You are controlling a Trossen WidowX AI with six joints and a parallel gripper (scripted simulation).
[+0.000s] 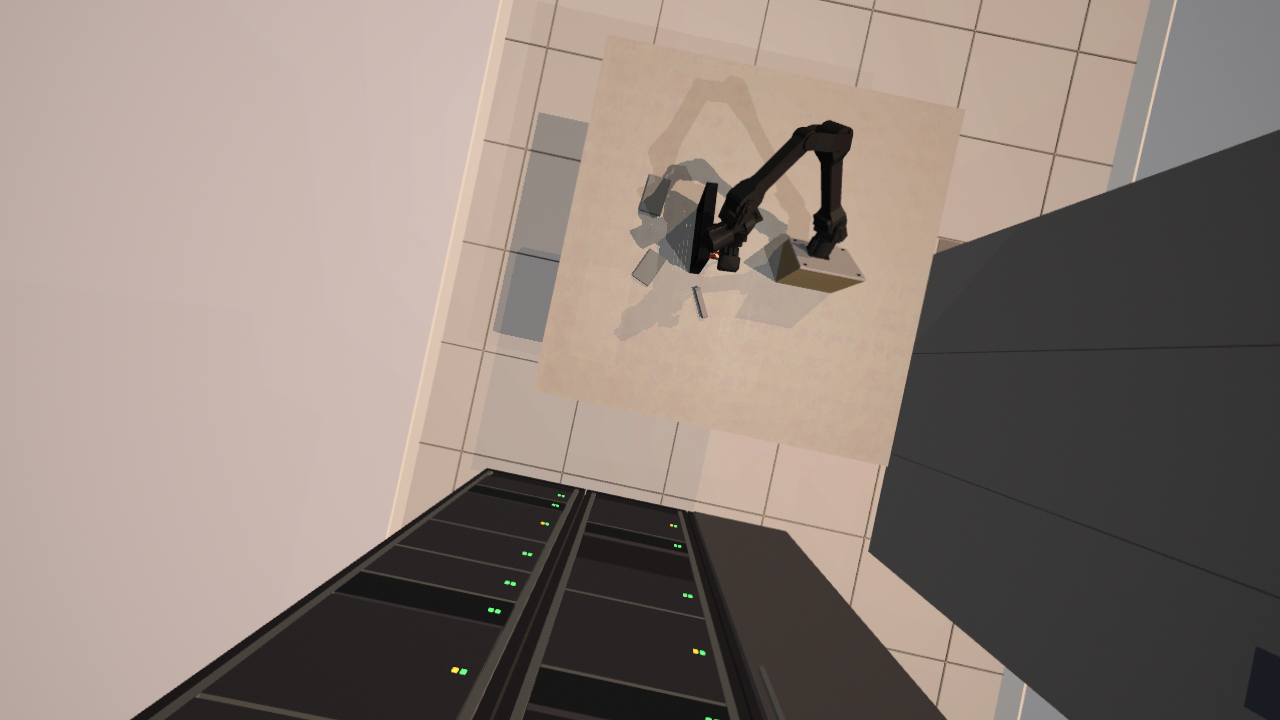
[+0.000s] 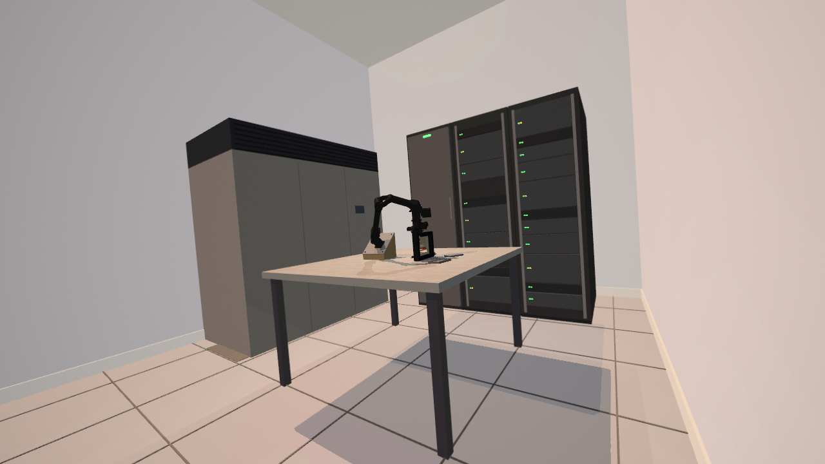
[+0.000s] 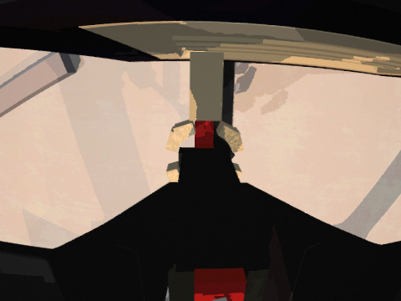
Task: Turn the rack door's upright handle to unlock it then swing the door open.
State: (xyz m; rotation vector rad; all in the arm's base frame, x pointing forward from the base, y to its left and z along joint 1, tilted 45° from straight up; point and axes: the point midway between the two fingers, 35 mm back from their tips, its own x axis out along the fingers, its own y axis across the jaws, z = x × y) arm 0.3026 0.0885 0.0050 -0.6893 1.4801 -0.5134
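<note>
The black rack frame [image 1: 708, 210] [image 2: 416, 248] stands upright on the table [image 1: 760, 376] [image 2: 374, 276], in front of the arm. The door looks in line with the frame, but its exact angle is hard to tell. The handle [image 3: 204, 135] is black with a red stripe and stands on the arm's side of the door. A bit of red shows in the top and exterior views. My gripper [image 3: 207, 193] is shut on the handle; its black fingers cover the handle's middle in the wrist view. The fingertips are hidden in the top and exterior views.
Grey blocks [image 1: 654, 195] [image 1: 643, 267] lie beyond the frame, and a narrow grey piece [image 1: 699, 302] lies beside it; one block [image 3: 39, 81] shows at the wrist view's upper left. The arm's wedge base [image 1: 819, 273] [image 2: 379, 254] stands behind the gripper.
</note>
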